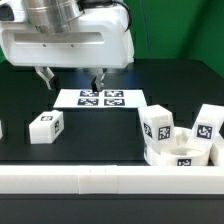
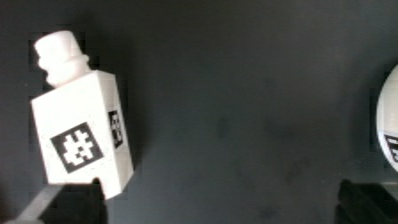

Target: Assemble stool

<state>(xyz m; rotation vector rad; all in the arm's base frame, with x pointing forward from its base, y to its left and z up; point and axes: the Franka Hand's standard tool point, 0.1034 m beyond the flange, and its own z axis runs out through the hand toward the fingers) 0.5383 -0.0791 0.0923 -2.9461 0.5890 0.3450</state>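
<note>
Leg (image 1: pixel 45 127) lies below spread pincer (image 1: pixel 71 82), toward exterior view's left, apparently untouched.

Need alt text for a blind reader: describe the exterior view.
The open, empty end effector hangs above a black table. A white leg lies at the exterior view's left; the round seat and two legs sit at its right.

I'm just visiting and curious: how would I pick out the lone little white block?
Find the flat marker board mid-table. Just off its corner toward the exterior view's left, nearer the long white rail, lies a small tagged leg. It lies alone, whereas two other legs crowd the round seat.
</note>
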